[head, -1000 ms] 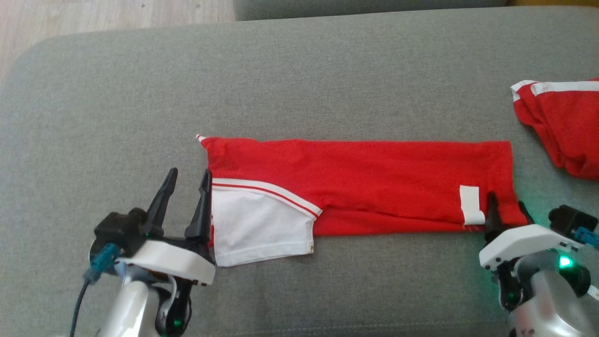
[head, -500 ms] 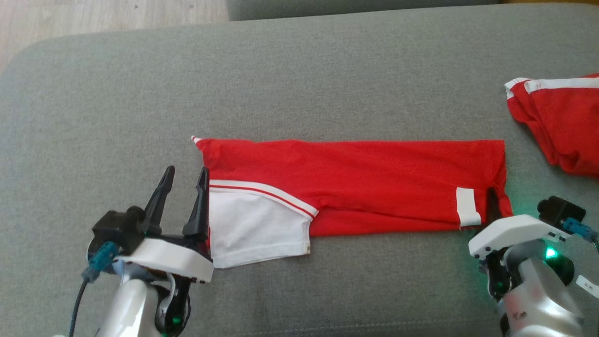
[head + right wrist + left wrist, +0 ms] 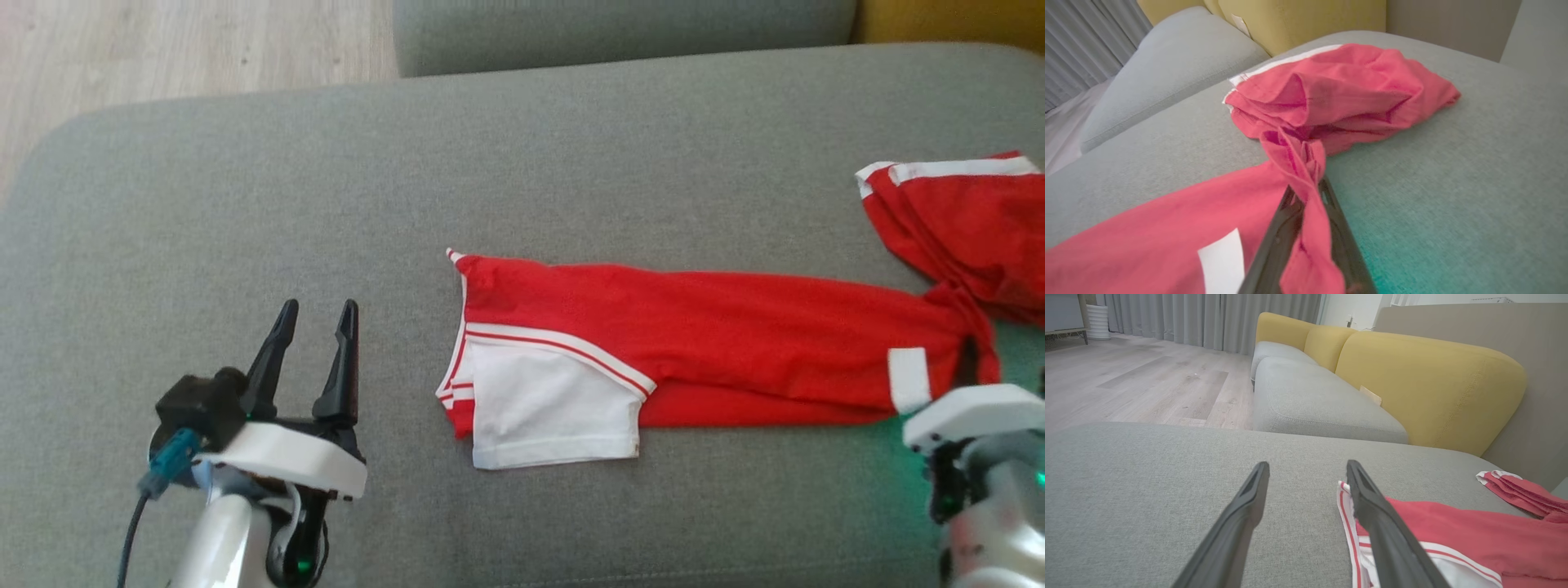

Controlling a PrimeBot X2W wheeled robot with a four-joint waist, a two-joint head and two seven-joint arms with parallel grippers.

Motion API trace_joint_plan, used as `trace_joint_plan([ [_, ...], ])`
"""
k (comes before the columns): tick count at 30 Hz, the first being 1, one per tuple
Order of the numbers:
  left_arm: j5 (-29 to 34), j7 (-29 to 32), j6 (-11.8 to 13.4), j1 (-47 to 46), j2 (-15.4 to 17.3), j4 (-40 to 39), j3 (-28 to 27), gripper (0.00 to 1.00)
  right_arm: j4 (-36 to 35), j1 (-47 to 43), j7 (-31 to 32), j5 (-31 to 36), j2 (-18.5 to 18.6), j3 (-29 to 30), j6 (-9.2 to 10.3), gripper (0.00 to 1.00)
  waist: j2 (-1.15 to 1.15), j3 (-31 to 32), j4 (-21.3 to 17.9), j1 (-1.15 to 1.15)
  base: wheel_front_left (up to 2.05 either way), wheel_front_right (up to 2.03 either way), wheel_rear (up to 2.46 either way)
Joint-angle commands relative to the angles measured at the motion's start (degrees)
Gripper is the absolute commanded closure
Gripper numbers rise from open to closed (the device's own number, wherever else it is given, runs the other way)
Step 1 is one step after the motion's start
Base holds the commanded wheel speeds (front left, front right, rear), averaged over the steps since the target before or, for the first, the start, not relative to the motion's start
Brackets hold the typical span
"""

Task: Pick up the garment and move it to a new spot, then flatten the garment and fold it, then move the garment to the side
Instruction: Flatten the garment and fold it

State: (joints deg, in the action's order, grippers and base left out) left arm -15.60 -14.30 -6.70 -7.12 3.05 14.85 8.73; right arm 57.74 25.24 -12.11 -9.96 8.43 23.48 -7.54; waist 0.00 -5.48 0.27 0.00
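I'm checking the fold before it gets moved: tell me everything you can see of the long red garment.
The long red garment lies folded into a narrow band across the grey cushion, soft knit-looking cloth. Its left end shows a white panel with red-and-white striped trim; a white label sits near the right end. The right gripper is shut on that end's corner, bunching it up beside another red garment.
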Motion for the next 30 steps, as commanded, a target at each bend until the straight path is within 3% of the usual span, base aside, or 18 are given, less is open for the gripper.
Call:
trace_joint_plan([
  [1,0.2,-0.7,-0.2,-0.7,0.0,-1.7,-2.1,0.0,-2.8,2.1,-0.5,1.5,-1.1,-1.6,0.05,1.0,0.0,1.0,-0.2,0.0,0.0,0.0,0.0],
  [6,0.0,-0.7,-0.2,0.0,-0.1,-1.5,-1.9,0.0,-6.2,2.3,0.8,2.7,-4.1,-4.7,0.05,1.0,0.0,2.4,-0.1,0.0,0.0,0.0,0.0],
  [10,-0.2,-0.7,-0.1,0.6,-0.1,-1.5,-1.5,0.0,-10.2,1.8,2.9,0.4,-5.4,-11.0,0.05,1.0,0.0,3.5,0.3,0.0,0.0,0.0,0.0],
  [16,-0.9,-0.7,0.2,1.2,-0.2,-1.6,-1.1,0.0,-16.3,-0.2,6.0,-17.2,-5.5,-29.3,0.05,1.0,0.0,4.5,1.8,0.0,0.0,0.0,0.0],
  [23,-1.5,-0.7,0.4,1.3,-0.2,-1.3,0.2,0.0,-20.8,-0.4,5.6,-30.1,-5.5,-46.8,0.05,1.0,0.0,4.2,4.4,0.0,0.0,0.0,0.0],
  [30,-1.5,-0.7,0.5,0.6,-0.2,-0.7,1.3,0.0,-18.6,1.8,2.6,-40.4,-5.5,-58.5,0.05,1.0,0.0,3.4,7.7,0.0,0.0,0.0,0.0],
])
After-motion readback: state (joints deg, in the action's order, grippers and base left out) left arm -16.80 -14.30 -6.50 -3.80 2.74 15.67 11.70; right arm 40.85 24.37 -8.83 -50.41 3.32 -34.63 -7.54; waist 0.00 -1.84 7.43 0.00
